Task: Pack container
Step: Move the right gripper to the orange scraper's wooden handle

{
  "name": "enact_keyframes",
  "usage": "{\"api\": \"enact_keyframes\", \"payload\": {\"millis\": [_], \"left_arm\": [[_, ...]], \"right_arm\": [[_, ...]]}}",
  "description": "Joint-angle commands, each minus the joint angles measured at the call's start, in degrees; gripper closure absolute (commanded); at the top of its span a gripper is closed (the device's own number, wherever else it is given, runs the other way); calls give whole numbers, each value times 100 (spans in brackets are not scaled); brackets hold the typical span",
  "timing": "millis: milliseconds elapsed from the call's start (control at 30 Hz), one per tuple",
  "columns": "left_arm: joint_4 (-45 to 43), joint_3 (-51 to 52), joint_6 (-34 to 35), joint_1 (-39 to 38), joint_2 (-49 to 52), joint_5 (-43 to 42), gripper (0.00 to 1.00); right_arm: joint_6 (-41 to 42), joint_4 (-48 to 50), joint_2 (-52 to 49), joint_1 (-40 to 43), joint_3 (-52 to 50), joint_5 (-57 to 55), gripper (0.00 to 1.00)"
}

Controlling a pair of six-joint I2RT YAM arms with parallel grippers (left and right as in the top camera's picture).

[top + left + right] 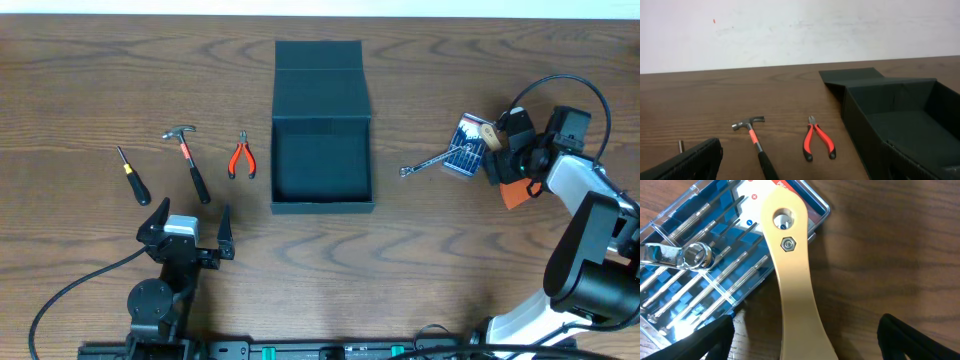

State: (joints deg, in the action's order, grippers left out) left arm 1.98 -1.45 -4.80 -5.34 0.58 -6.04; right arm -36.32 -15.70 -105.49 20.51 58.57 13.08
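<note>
There was the dark teal-black box at the middle of the table, open, with its hinged lid flap folded back flat on the far side. Only its own dark floor and walls showed inside. From the left wrist camera it stood just right of the hand tools, much bigger than any of them.

Over on the left lay a row: a black-handled screwdriver, a hammer with an orange-and-black handle, and red-handled pliers nearest the box. None of them touched it. The left gripper sat near the table's front edge, short of the hammer, with its fingers spread and nothing between them.

On the right was a second container, a clear blue-tinted plastic case. Slim metal drivers lay side by side in its moulded slots. A wrench rested its ring end on top of the case, and its shaft pointed toward the box. The case label was red and white with small round marks, and its lettering was cut off and unreadable.

The right gripper hung over the case's corner with its fingers wide apart. A tan bar with a hex bolt ran between them, and neither finger touched it.
</note>
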Motion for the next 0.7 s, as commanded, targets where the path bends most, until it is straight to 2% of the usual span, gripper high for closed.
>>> {"api": "enact_keyframes", "payload": {"millis": [0,333,567,667], "left_arm": [[157,122,-55,-4,-35,-125,1],[157,122,-55,-4,-35,-122,2],[155,122,-55,-4,-35,-122,2],[157,122,-55,-4,-35,-122,2]], "right_arm": [[-129,55,-101,74,103,48,17],[-127,181,-433,131,103,50,23],[-125,251,-446,131,101,50,46],[-122,262,-446,131,101,50,52]]}}
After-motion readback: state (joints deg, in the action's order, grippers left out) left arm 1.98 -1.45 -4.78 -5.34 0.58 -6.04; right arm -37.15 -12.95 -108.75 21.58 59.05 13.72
